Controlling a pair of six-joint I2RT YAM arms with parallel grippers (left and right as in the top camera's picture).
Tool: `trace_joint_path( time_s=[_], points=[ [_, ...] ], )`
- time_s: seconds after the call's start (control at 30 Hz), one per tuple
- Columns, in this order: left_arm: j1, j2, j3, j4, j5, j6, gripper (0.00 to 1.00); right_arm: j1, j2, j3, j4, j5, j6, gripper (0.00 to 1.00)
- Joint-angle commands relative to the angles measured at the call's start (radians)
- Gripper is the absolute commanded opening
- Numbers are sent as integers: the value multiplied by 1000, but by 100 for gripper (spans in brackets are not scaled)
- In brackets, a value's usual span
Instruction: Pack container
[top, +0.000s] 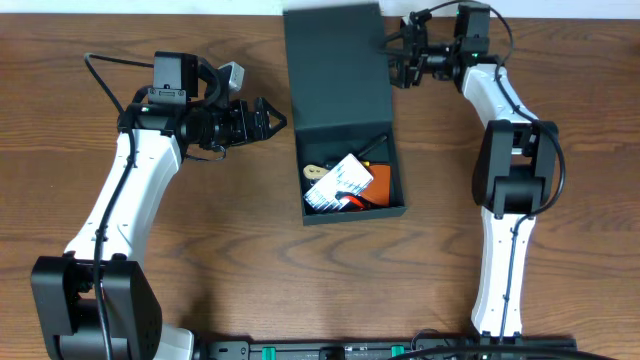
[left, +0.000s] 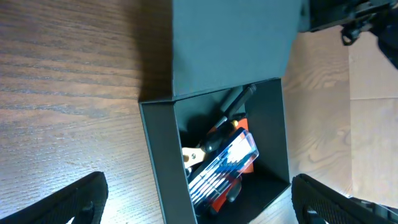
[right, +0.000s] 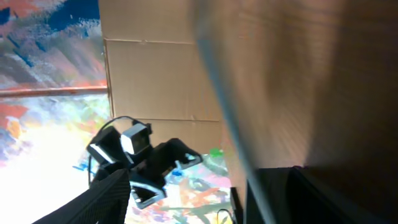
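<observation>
The container (top: 355, 212), a dark teal box, sits on the bench (top: 200, 250) between the two arms. Its lid (top: 335, 70) is lifted on the far side. From above the flap stands open beyond the back edge and leaves the whole opening in view.

Inside the container, a blue-and-white bit case (top: 340, 183) lies tilted near the front. An orange thing (top: 380, 182) sits just right of the case, and a black-handled tool (top: 372, 148) slants in behind it, in full view. Something pale shows at the case's left end, but I can't make out what it is.

The left hand (top: 275, 118) hangs just left of the container, level with the lid's near edge and apart from it. Its fingers (left: 74, 202) are spread wide with nothing between them, pointing at the box.

The right hand (top: 396, 58) is at the lid's right edge, toward the far end of the container. In its own camera the fingers (right: 109, 199) stand well apart, and the thin edge of the flap runs between them, close to one finger. That view is blurred, so I cannot tell whether the finger touches the lid. It isn't clamped on it.
</observation>
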Motion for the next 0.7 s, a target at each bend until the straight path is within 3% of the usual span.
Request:
trace_joint_path(
  time_s=[0.0,0.23,0.67],
  points=[
    [6,3,6,1,-4,2,93,18,-86,1,-19,-48,28,72],
    [6,3,6,1,-4,14,93,18,-105,1,-125,-48,2,72],
    [31,3,6,1,-4,18,92,16,-184,1,-480,-46,-291,76]
  ],
)
